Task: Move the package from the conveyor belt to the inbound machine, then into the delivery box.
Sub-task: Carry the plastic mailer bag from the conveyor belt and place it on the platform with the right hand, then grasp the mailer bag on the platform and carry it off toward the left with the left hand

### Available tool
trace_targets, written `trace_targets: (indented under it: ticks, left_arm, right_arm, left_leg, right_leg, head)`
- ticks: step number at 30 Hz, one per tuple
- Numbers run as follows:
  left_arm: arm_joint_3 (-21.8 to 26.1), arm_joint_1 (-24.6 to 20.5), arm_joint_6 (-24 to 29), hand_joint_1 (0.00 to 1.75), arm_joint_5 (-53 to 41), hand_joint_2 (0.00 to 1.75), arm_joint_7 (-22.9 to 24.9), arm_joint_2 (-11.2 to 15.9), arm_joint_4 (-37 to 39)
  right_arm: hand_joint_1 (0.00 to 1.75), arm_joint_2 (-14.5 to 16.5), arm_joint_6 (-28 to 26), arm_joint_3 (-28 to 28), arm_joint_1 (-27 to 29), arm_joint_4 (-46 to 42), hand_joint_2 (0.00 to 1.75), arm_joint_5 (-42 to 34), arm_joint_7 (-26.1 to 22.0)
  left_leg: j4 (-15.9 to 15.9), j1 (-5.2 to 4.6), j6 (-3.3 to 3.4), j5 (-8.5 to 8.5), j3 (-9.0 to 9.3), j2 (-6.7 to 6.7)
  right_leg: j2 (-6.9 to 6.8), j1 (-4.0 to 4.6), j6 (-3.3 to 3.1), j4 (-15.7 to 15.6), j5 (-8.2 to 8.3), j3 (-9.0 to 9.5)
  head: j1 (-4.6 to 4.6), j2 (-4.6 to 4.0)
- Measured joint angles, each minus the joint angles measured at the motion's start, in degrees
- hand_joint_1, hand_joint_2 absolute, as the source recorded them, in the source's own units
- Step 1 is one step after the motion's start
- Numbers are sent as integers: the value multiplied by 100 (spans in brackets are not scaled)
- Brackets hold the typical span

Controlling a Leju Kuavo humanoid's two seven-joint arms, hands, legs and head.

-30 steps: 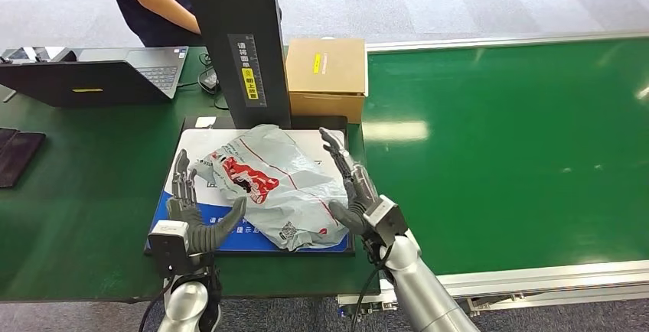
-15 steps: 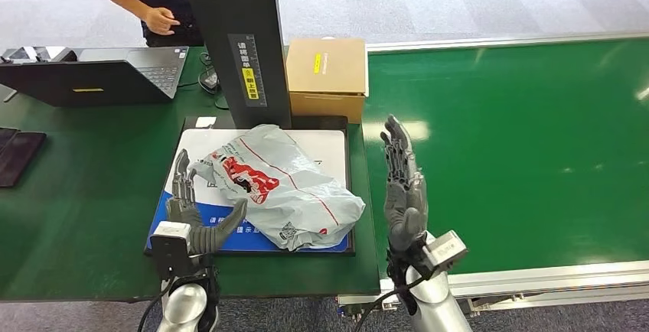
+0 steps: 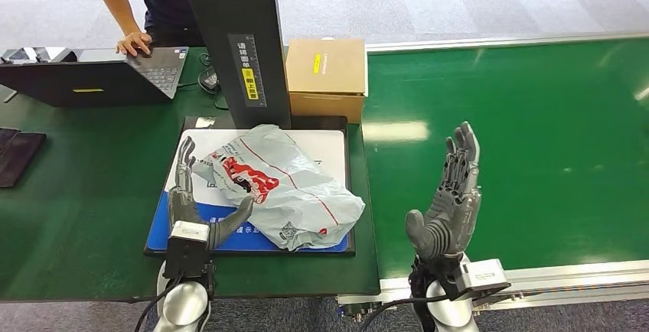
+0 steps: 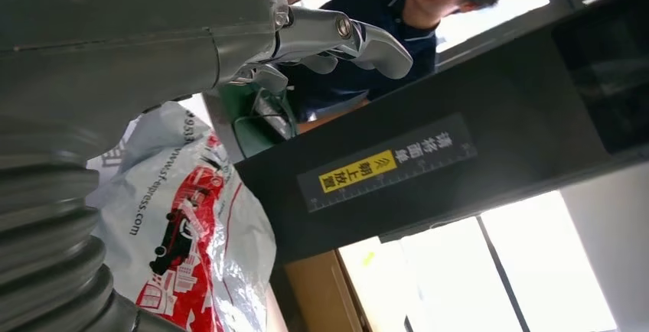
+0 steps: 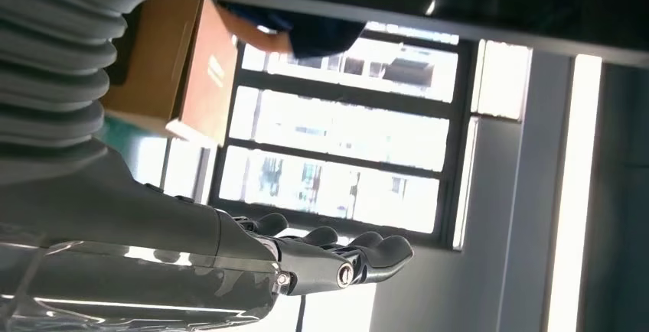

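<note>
Left arm comes up from the lower edge of the head view, forearm near vertical, silver with a pale wrist block. Left hand (image 3: 191, 206) upright, fingers extended and pointing away from the body, thumb splayed toward the robot's right; nothing held. Left wrist view: thumb and fingers (image 4: 360, 37) stretched out, slightly curved.

Right arm rises at the lower right, wrist block turned outward. Right hand (image 3: 449, 202) raised, fingers straight and close together, tilted a little rightward, thumb apart at the base. Holds nothing. Right wrist view: fingers (image 5: 360, 255) extended side by side.
</note>
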Motion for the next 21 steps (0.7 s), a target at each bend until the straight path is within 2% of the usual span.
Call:
trace_targets:
  ticks: [11,13,21]
  left_arm:
    - [-156,2,-18,0,-191,175,64,120,-202]
    - [-181,-6,-101,0,-426,175,205,147,-208]
    - [-684,-240,-1295,0,-2296,175,1139,440,-148]
  right_arm:
    - [0,66,-51,-191,190,-154,175,0,15]
    - [0,66,-80,-212,202,-160,175,-5,38]
    - [0,72,94,-495,268,-166,175,57,529]
  left_leg:
    - [-1,0,0,0,2,0]
    - [-1,0,0,0,2,0]
    - [0,0,0,0,1,0]
  right_leg:
    - [0,0,0,0,0,1]
    - [0,0,0,0,0,1]
    - [0,-1,0,-1,0,-1]
  head:
    - [-1,0]
    - [-1,0]
    - [0,0]
